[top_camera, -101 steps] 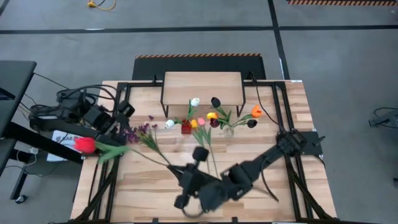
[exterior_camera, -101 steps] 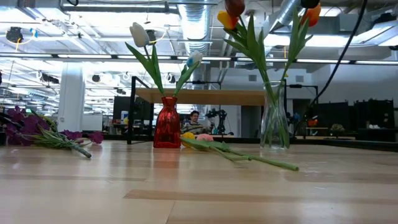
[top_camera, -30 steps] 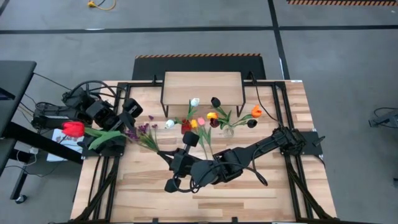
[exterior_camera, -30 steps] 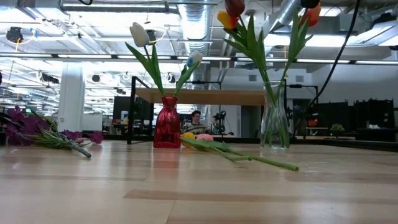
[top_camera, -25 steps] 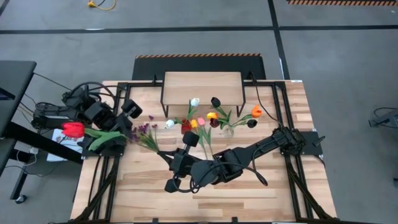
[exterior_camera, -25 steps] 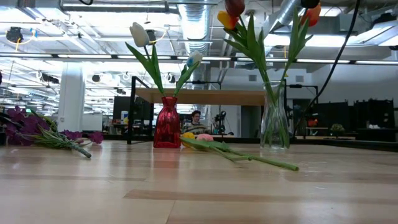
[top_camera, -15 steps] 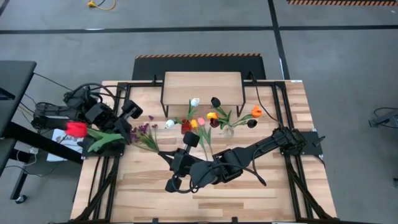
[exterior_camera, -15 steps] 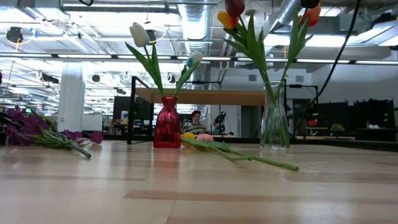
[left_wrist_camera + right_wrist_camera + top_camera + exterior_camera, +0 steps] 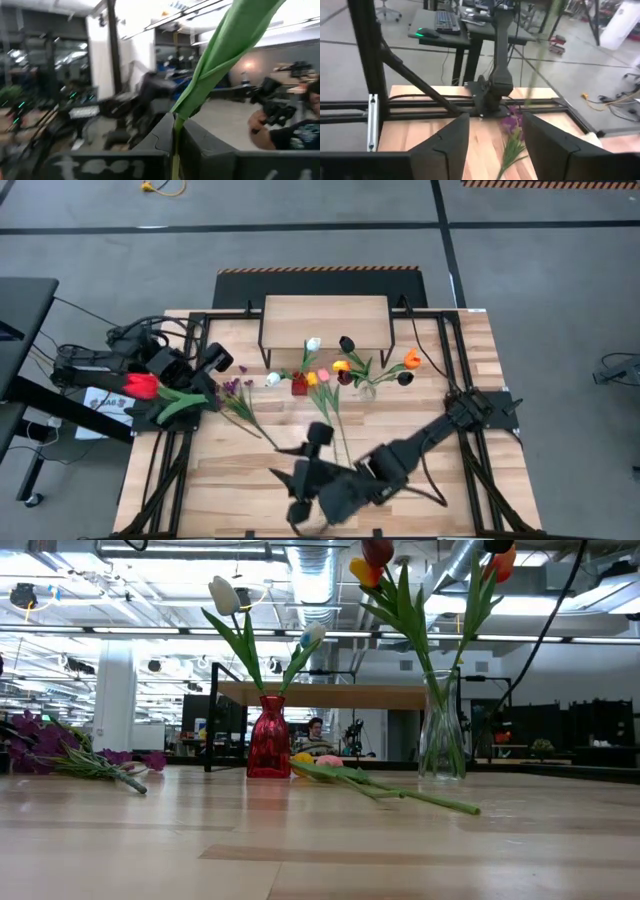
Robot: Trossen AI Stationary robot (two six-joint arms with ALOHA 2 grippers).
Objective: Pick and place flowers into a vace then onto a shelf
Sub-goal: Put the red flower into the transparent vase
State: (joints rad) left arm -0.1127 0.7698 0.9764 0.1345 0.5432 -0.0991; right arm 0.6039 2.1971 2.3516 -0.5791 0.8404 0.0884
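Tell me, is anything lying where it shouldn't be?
Yes. Two tulips lie flat on the table between the red vase and the glass vase, not standing in either. The purple bunch lies flat too, nearer the left side.

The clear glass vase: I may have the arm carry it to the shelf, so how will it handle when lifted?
The clear glass vase is narrow and holds tall tulips, so it is probably top-heavy and apt to tip. Smooth glass may slip between fingers, and it looks fragile.
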